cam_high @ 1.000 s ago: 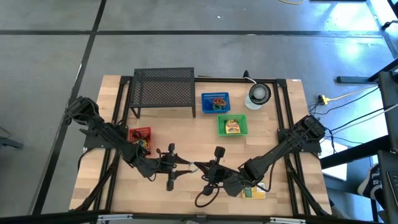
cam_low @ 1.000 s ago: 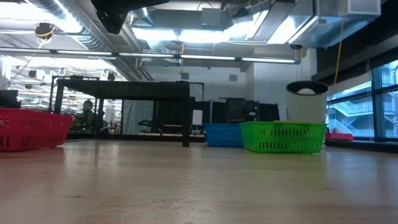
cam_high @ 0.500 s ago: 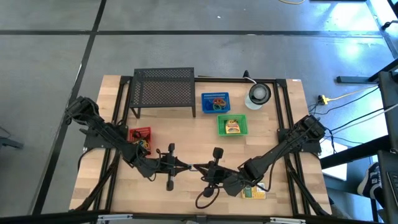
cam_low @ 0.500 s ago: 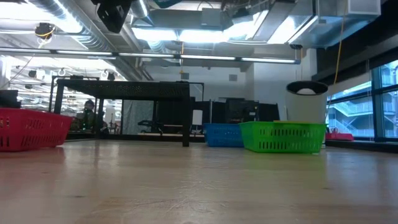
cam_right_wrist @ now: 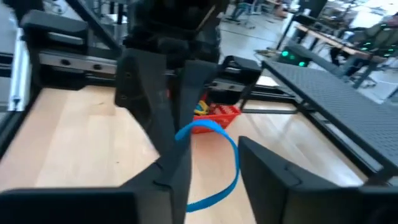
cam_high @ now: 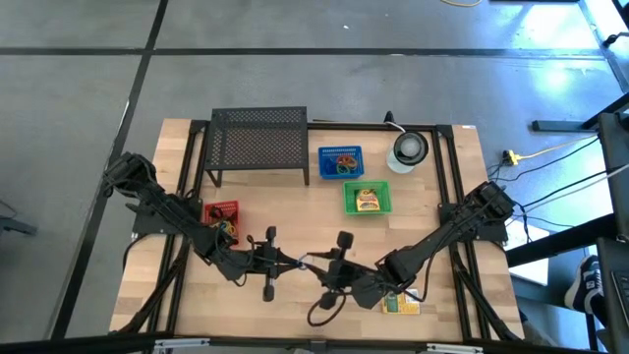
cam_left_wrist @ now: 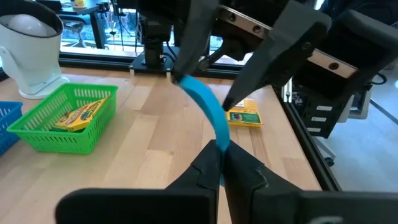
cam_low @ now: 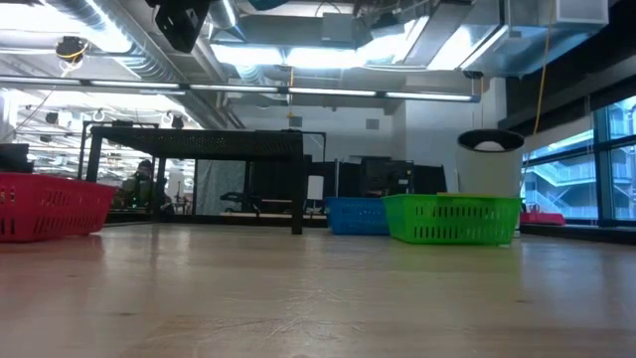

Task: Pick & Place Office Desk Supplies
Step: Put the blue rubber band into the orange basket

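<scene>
— What are the grippers doing?
— The left gripper (cam_left_wrist: 219,163) is pinched tight on a thin blue oval plastic loop (cam_left_wrist: 205,107) above the wooden table (cam_high: 295,197), near its front middle. The right gripper (cam_right_wrist: 211,163) faces it, fingers parted around the loop's other end.

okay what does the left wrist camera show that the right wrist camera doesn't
Only the left wrist view shows the green basket holding a yellow box, the white lamp-like object, and a yellow-green box lying on the table.

Only the right wrist view shows the red basket and the black mesh shelf.

Both show the blue loop between the two grippers.
</scene>
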